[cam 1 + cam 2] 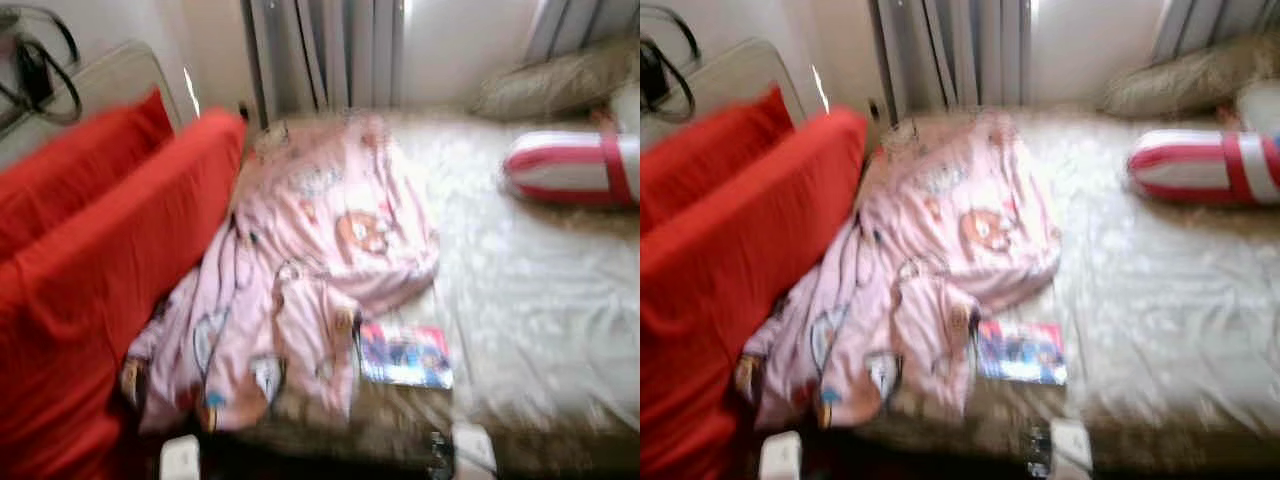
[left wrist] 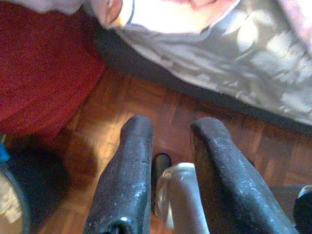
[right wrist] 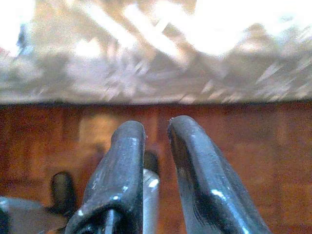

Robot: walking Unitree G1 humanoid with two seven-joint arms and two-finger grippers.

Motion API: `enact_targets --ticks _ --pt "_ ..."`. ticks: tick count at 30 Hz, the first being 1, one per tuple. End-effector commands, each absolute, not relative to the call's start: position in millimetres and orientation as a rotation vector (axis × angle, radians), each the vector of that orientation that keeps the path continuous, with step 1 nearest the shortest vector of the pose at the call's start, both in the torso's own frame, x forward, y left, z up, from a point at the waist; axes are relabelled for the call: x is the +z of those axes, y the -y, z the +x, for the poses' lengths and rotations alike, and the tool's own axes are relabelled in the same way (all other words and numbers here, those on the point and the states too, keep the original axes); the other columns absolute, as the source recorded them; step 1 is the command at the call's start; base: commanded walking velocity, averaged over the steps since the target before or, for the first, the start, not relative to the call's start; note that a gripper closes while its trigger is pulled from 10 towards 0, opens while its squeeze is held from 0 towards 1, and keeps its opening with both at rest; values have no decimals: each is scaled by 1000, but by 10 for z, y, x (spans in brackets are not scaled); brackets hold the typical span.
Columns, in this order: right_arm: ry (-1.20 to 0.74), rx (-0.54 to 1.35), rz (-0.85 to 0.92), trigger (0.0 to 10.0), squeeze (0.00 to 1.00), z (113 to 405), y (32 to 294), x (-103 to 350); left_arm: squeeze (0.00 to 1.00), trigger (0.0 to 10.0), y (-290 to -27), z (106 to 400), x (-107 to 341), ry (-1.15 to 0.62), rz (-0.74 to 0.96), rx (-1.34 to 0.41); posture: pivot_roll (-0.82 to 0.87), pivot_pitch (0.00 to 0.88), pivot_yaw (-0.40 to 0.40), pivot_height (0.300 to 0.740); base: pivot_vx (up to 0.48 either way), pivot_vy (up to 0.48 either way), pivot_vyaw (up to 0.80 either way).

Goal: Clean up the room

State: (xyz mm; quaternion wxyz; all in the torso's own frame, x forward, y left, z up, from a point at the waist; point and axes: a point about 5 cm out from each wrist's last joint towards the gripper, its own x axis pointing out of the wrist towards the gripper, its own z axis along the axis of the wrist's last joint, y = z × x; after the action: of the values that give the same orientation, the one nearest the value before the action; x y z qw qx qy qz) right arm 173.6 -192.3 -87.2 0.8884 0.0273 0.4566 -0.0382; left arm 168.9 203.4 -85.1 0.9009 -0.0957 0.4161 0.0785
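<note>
The bed (image 1: 540,300) wears a pale beige cover with a faint leafy pattern. On it lies a pink blanket (image 1: 300,270) printed with cartoon figures, a multicoloured booklet (image 1: 405,357) just beside its lower edge. A red-and-white striped bolster (image 1: 570,167) lies near the bed's head; red cushions (image 1: 90,260) stand beside the bed. The floor (image 2: 161,122) is reddish-brown parquet.

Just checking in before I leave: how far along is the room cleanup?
Nothing looks done yet. The pink blanket lies crumpled on the bed, with a book beside it. Nothing is in hand: the left gripper and right gripper hang empty above the wooden floor.
</note>
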Motion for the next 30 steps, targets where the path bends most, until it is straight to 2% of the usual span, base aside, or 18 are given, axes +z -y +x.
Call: enact_targets --ticks 1,8,12,13,15,20,30 --pt "-941 -54 85 10000 0 1770 1784 -873 0 10000 -2151 1650 -848 -867 -177 190 1 0 39 740 0 0 0" --pt "-926 -62 83 10000 0 1792 1800 -859 0 10000 -2125 1667 -841 -854 -175 180 0 0 37 740 0 0 0" --pt "-849 -70 94 10000 0 1939 1827 -774 0 10000 -2119 1844 -736 -749 -166 158 7 0 30 740 0 0 0" --pt "-787 -87 94 10000 0 2076 2008 -667 0 10000 -2121 1937 -675 -695 -174 146 9 0 29 740 0 0 0" --pt "-704 -106 87 10000 0 2232 2169 -529 0 10000 -2114 2057 -590 -627 -176 123 8 0 29 740 0 0 0" --pt "-550 -123 75 10000 0 2433 2299 -319 0 10000 -2083 2297 -359 -440 -171 82 -8 0 24 740 0 0 0" --pt "-357 -108 48 10000 0 2507 2324 -140 0 10000 -1941 2448 -55 -197 -122 32 3 0 11 740 0 0 0"
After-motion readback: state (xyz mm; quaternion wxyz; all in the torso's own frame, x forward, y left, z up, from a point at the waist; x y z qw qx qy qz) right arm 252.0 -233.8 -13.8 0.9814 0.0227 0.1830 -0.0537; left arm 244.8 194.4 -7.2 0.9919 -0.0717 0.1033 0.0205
